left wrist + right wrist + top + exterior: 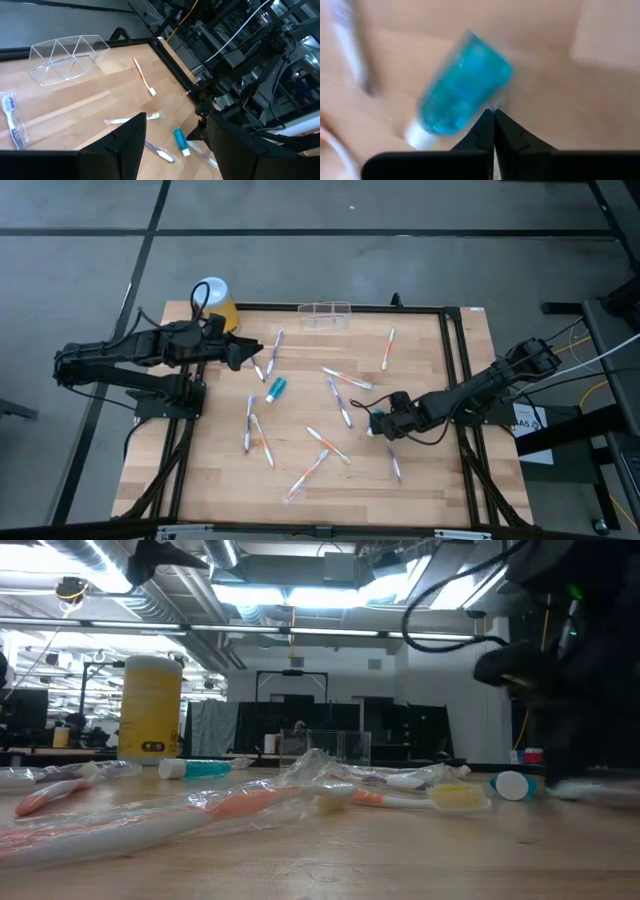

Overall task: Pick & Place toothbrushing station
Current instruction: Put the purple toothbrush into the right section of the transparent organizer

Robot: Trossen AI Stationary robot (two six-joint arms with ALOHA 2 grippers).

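While the right pincer (378, 423) sat low on the wooden counter (420, 480), fingers shut on a thin toothbrush, a small blue tube with a white cap (462, 92) lay just past its tips. Left pincer (250, 350) hung open near the yellow canister (215, 298). Clear plastic low-walled holder (325, 313) stood at the counter's far edge, well apart. Judgement: keep shut and carry the toothbrush to the holder. Only the right wrist view showed the shut tips; the high view showed the scattered toothbrushes (345, 402).

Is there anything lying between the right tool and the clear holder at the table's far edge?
Yes. The right tool, shut, sits low near a small blue tube. Between it and the clear holder lie several wrapped toothbrushes on the wood. Nothing tall stands there.
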